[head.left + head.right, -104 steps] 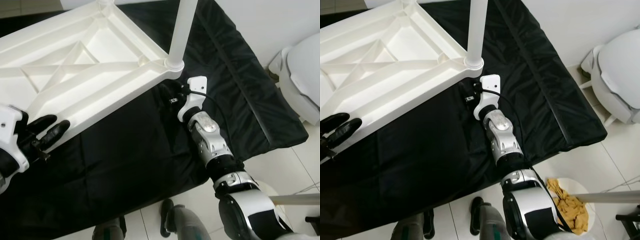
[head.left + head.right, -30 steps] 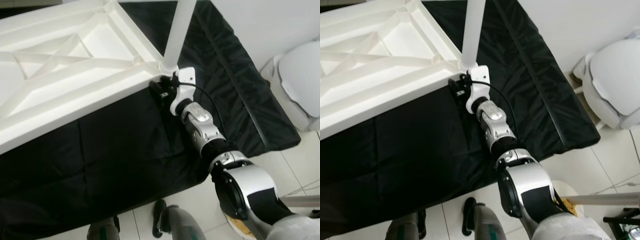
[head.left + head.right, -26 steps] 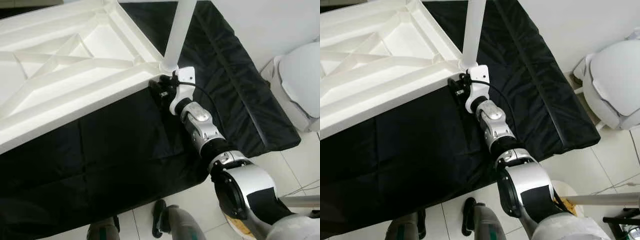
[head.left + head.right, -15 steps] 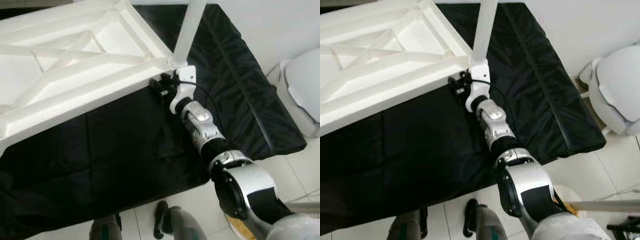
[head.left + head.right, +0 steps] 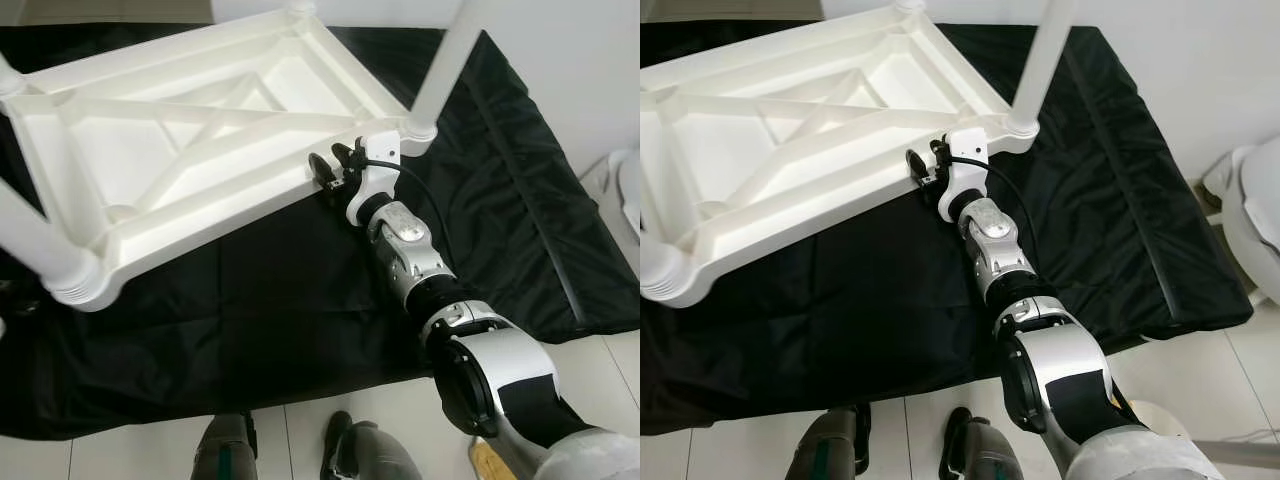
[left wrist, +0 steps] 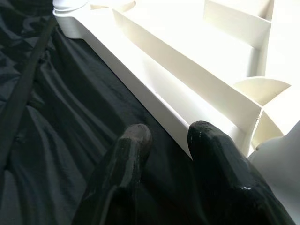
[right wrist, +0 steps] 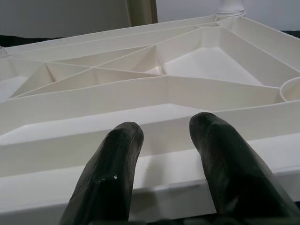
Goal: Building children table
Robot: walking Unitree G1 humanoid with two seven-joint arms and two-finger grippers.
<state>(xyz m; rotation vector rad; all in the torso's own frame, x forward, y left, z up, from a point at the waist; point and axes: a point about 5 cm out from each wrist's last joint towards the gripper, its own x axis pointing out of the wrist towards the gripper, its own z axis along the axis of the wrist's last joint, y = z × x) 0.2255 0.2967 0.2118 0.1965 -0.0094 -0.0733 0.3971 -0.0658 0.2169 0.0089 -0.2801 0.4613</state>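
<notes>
A black cloth (image 5: 250, 310) covers the work surface, with white floor tiles (image 5: 1200, 370) along its near edge. On the cloth lies the white plastic table (image 5: 200, 150), upside down, its ribbed underside facing up; this table is the landmark for all positions below.

Legs: one leg (image 5: 445, 65) rises from the table's near right corner socket, and another leg (image 5: 35, 245) stands in the near left corner socket. A further leg base shows at the far corner (image 5: 908, 8).

Right arm (image 5: 990, 250): silver, reaching from the lower right across the cloth to the table's near long rim, just left of the right corner socket. The right gripper (image 5: 335, 168) sits at that rim; in the right wrist view its two black fingers (image 7: 115, 164) stand apart, tips reaching over the top of the rim, with nothing between them.

Left gripper (image 6: 166, 140): in the left wrist view its fingers (image 6: 133, 143) are parted and low over the cloth beside the table's rim, one fingertip close against the rim near a corner socket; contact cannot be told.

Robot's feet (image 5: 345, 455): on the tiles below the cloth's near edge.
</notes>
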